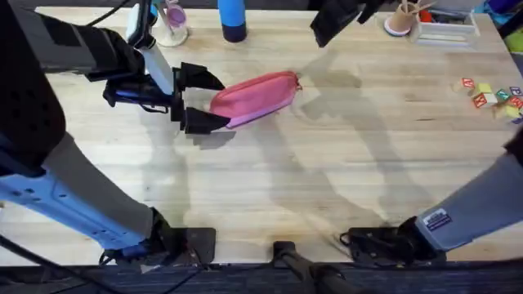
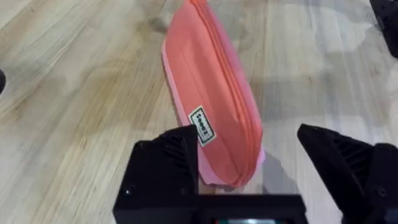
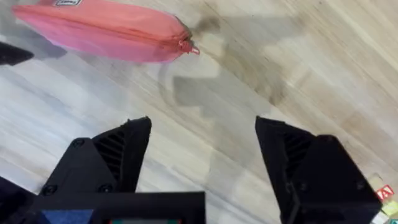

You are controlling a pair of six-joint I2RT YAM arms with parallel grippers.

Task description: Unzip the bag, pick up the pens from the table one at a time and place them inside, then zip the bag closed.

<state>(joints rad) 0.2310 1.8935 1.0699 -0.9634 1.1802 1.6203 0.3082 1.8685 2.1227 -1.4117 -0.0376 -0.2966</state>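
Fabric of the oblong pink-red pencil pouch [image 1: 255,97] lies on the light wooden plank tabletop [image 1: 327,180], in the far half and left of the middle, its long axis slanting from the near left toward the far right. The pouch's near-left end sits between the two black fingers of the left gripper [image 1: 196,100], which stands spread wide around it; in the left wrist view the left gripper [image 2: 264,165] has one finger just beside the pouch [image 2: 211,99], close to the small white label [image 2: 202,126], while the other finger stands apart from the fabric with bare wood between. The zipper runs along the pouch's top edge and looks closed, its red pull [image 3: 188,47] hanging at the far-right end. The pens cannot be made out on the wood. At the far edge of the tabletop stand a blue cylindrical bottle [image 1: 232,20], a clear jar holding pink-and-purple-topped sticks [image 1: 171,21], and a small pink cup with wooden sticks [image 1: 400,18]; coloured letter blocks [image 1: 494,93] lie near the right edge. The right gripper [image 3: 202,155] hangs above bare wood with its black fingers spread wide, holding nothing, well apart from the pouch's zipper end.
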